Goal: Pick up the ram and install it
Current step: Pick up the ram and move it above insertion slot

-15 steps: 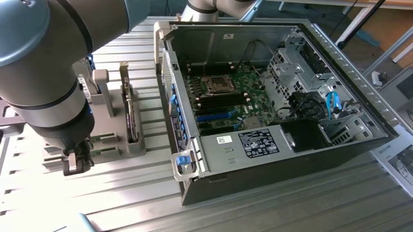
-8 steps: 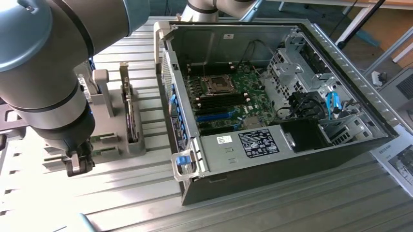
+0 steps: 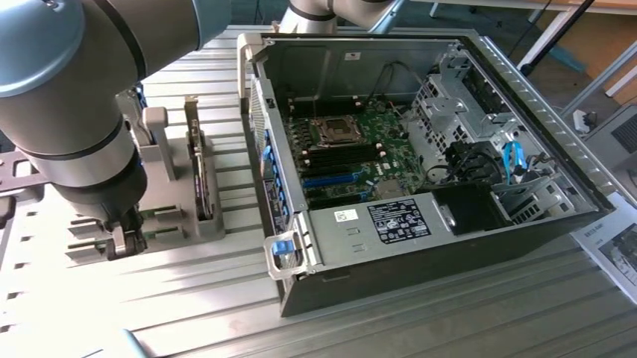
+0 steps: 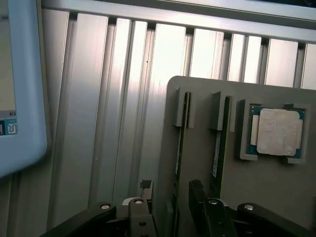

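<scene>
Two thin ram sticks stand on edge in slots of a grey holder plate (image 4: 207, 98). One ram stick (image 4: 180, 143) runs straight between my fingers; the other ram stick (image 4: 219, 143) stands just beside it. My gripper (image 4: 170, 200) is open. One dark finger (image 4: 144, 195) sits on the bare-table side of the near stick, the other on the side of the second stick, and neither touches it. In the exterior view the gripper (image 3: 119, 240) hangs low over the grey holder (image 3: 164, 224), left of the open computer case (image 3: 518, 82). The motherboard (image 3: 383, 145) lies inside the case.
A silver square processor (image 4: 276, 131) rests in a pocket of the same plate, past the second stick. A tall dark card (image 3: 204, 179) stands upright in the holder. A light blue device (image 4: 19, 98) lies on the ribbed aluminium table (image 4: 113, 98). Papers (image 3: 617, 250) lie at the exterior view's right.
</scene>
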